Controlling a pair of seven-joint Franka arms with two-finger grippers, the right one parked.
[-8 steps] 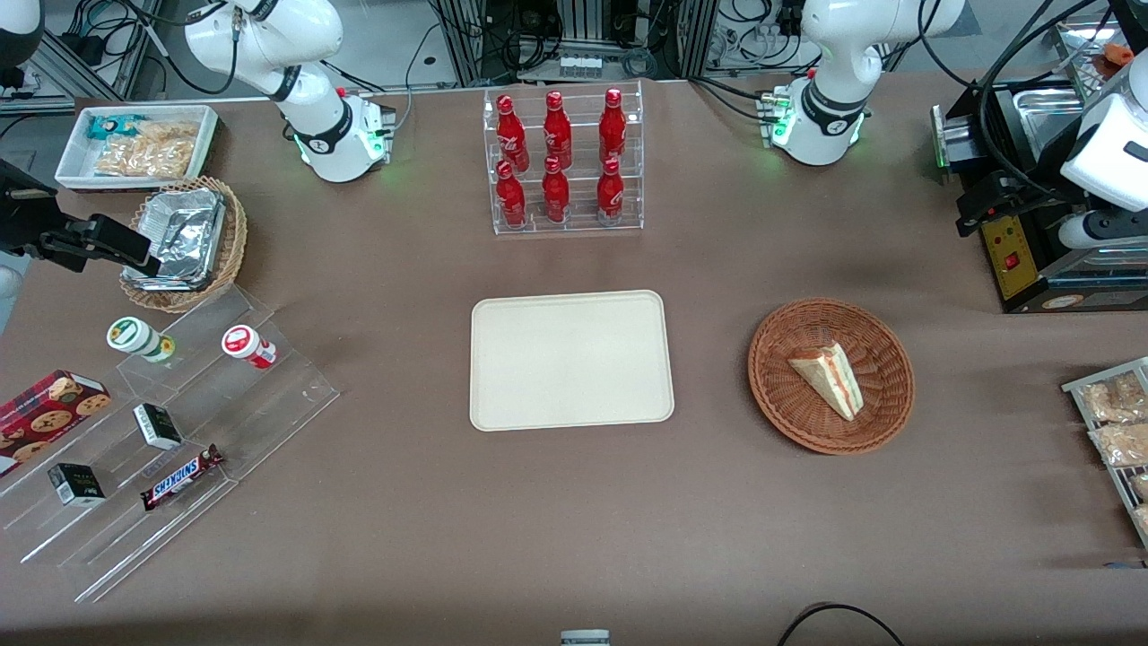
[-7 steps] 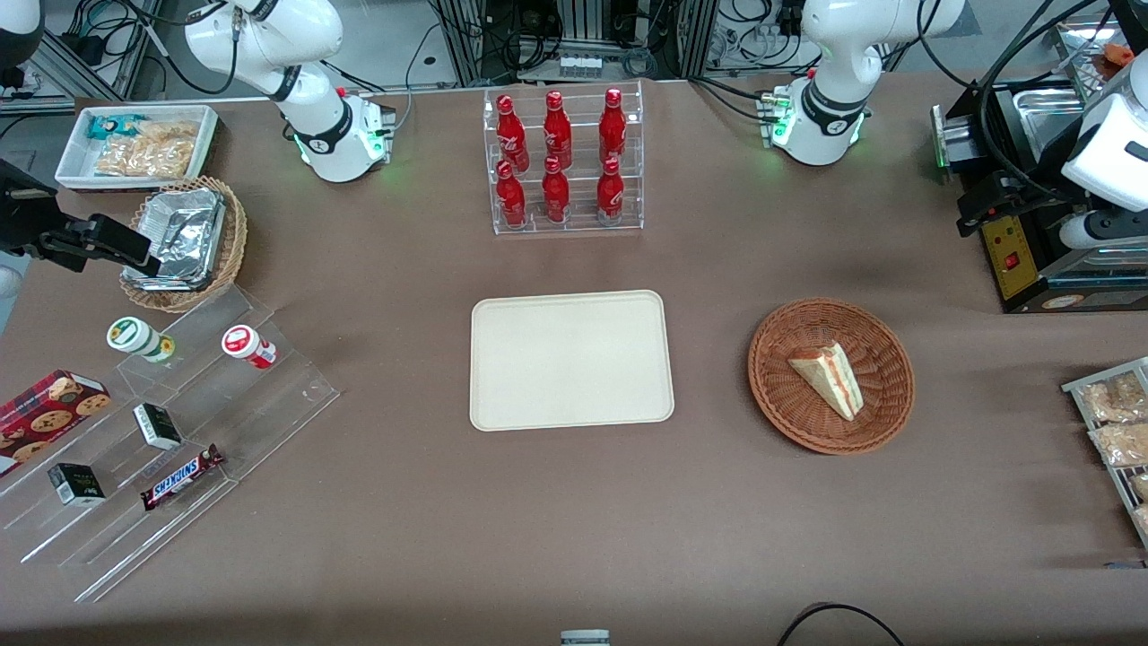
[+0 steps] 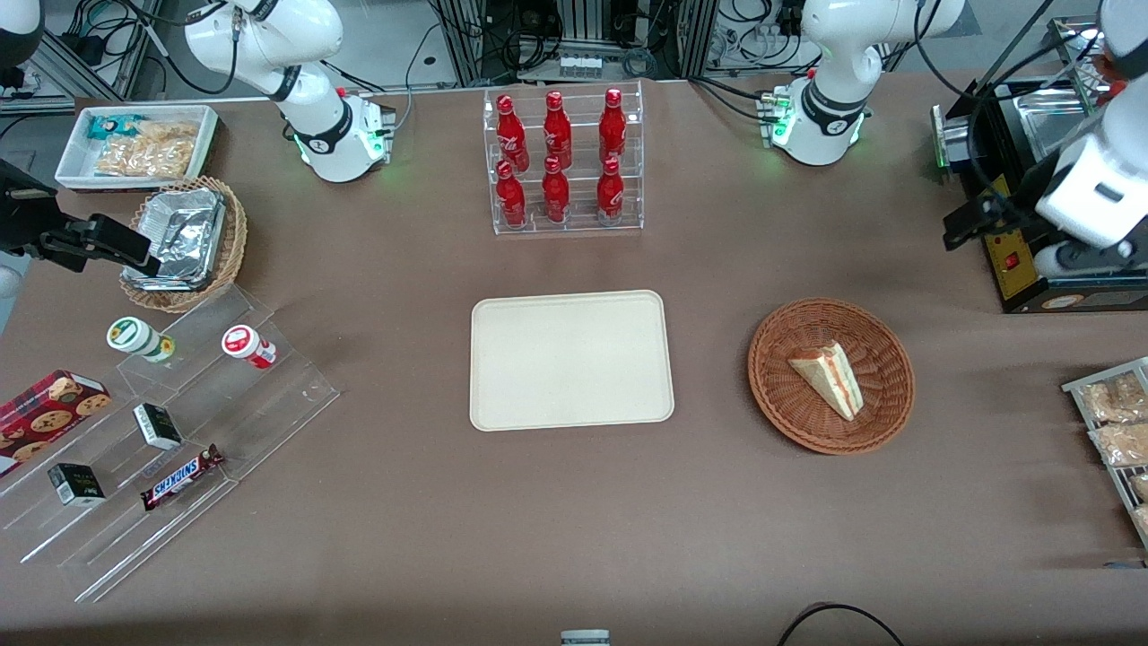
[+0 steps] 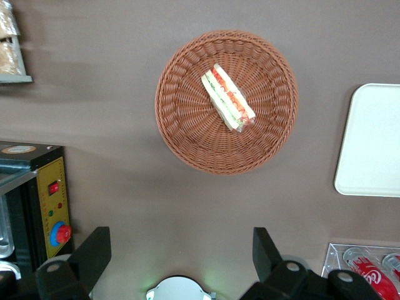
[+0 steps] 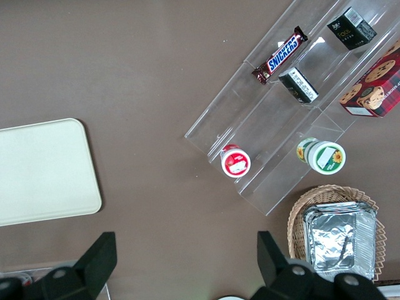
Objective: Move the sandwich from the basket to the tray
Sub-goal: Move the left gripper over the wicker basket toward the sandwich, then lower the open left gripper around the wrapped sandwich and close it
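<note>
The sandwich (image 3: 829,378) (image 4: 227,98), a pale wedge with a red and green filling stripe, lies in the round reddish-brown basket (image 3: 777,377) (image 4: 181,131). The cream tray (image 3: 570,359) (image 4: 372,137) sits flat beside the basket, toward the parked arm's end, with nothing on it. My gripper (image 3: 967,226) (image 4: 179,250) hangs high over the table near the black machine, farther from the front camera than the basket and well apart from it. Its two black fingers (image 4: 94,250) stand wide apart, open, with only bare tabletop between them.
A black machine with a yellow panel (image 3: 1009,256) stands by my gripper. A clear rack of red bottles (image 3: 560,161) stands farther back than the tray. Snack packets (image 3: 1112,422) lie at the working arm's end. A clear stepped shelf (image 3: 179,431) and foil-filled tan basket (image 3: 184,242) occupy the parked arm's end.
The working arm's wrist and gripper have come down a little. The sandwich, basket and tray have not moved.
</note>
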